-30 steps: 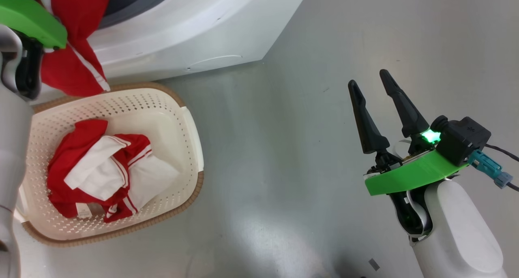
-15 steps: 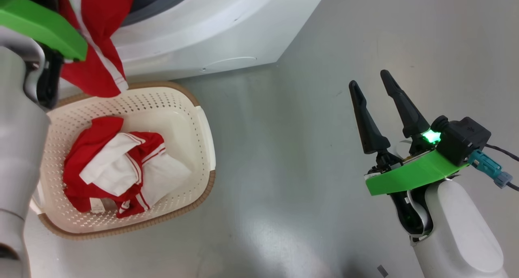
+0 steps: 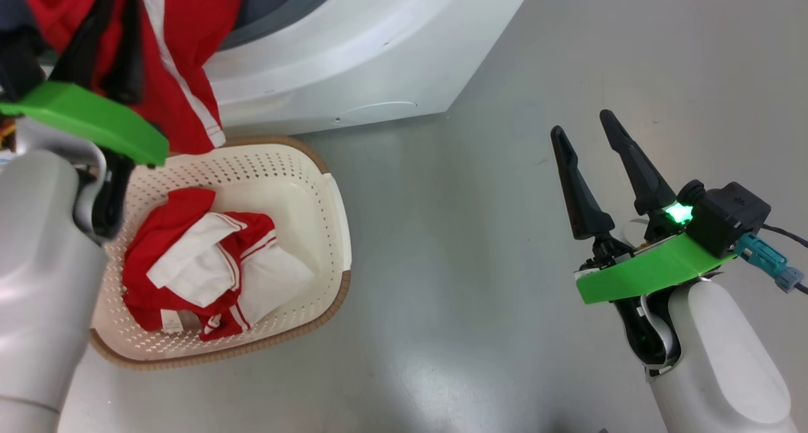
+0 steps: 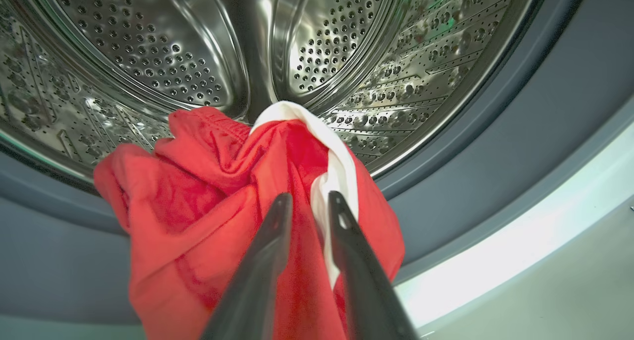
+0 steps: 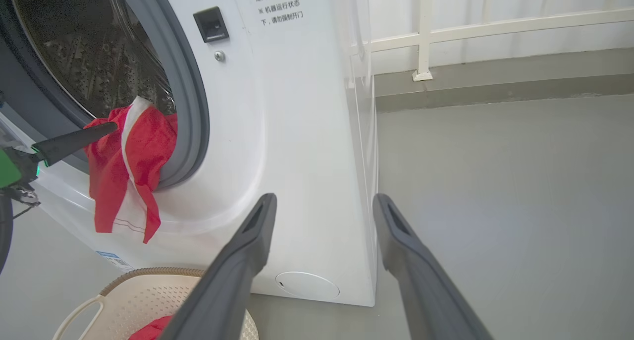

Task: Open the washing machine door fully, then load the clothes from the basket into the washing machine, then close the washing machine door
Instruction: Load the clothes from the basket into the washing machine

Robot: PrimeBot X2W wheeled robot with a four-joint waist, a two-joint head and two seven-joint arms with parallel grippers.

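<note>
My left gripper [image 4: 309, 198] is at the mouth of the washing machine [image 3: 353, 48], its fingers a little apart, so it is open. A red garment with a white stripe [image 4: 198, 191] lies bunched in front of the fingertips. It hangs over the grey seal [image 5: 190, 97] and down the white front [image 5: 129, 166]. Behind it is the steel drum [image 4: 148, 47]. More red and white clothes [image 3: 202, 262] lie in the cream basket [image 3: 334, 231] on the floor below. My right gripper [image 3: 581, 122] hovers open and empty over the floor to the right. The washing machine door is out of view.
The basket stands right against the machine's front, below the opening. A round filter cap [image 5: 307, 284] sits low on the machine. A white railing [image 5: 426, 32] and a grey kerb run along the back. The grey floor [image 3: 442, 262] stretches between the basket and my right arm.
The head view has shifted, so the scene sits further right. My left gripper has moved toward the drum opening with the red garment, and its fingers have come slightly apart. The right arm stays put.
</note>
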